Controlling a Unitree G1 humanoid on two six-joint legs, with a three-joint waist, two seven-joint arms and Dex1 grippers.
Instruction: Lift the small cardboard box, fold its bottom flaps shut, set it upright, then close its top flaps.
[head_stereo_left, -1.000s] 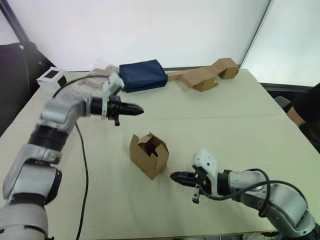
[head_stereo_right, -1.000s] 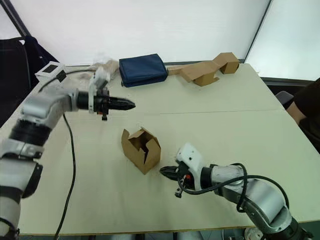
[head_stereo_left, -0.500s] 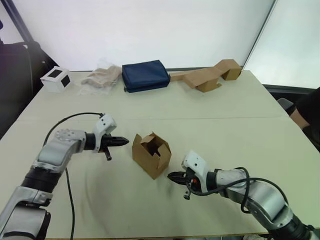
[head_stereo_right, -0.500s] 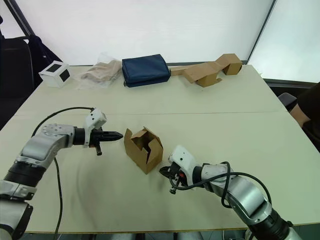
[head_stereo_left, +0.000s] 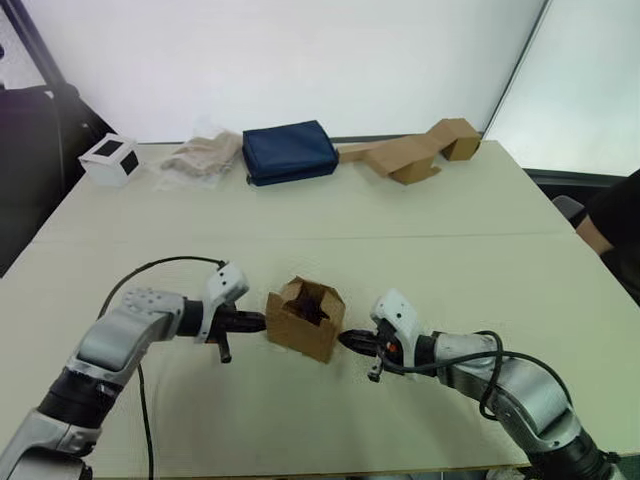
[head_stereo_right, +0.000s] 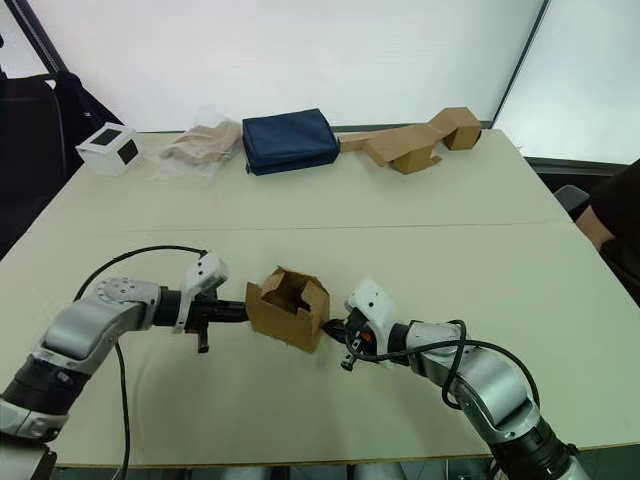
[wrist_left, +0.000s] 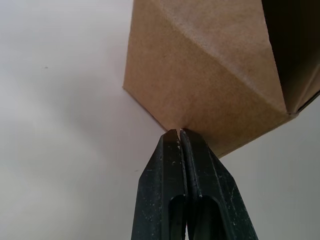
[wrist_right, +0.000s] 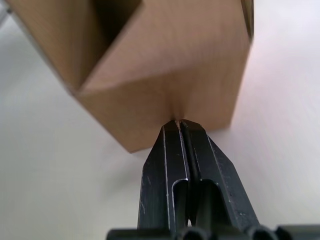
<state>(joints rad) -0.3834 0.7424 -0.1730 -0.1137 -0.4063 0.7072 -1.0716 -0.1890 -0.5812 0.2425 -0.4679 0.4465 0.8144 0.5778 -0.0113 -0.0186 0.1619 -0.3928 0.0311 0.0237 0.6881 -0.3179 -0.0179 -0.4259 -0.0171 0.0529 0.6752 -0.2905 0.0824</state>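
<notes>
Pressing in from both sides, the two claws meet the small cardboard box near the front middle of the table. The left claw has its fingers clenched together, their tips touching the box's left wall. The right claw is clenched as well, with its tips against the box's right wall. In the left wrist view the closed fingers point straight at a corner edge of the brown box, and in the right wrist view the closed fingers likewise touch a fold on the box's side. Neither claw grasps anything; each only pushes with its tip.

The box sits on the table with its open end facing up, so the dark inside shows. Its upper flaps stand loosely around the opening, not folded shut.

At the far side of the table lie a white box with a black square, a crumpled plastic bag, a dark blue pouch and a long folded cardboard strip, all well apart from the small box.
</notes>
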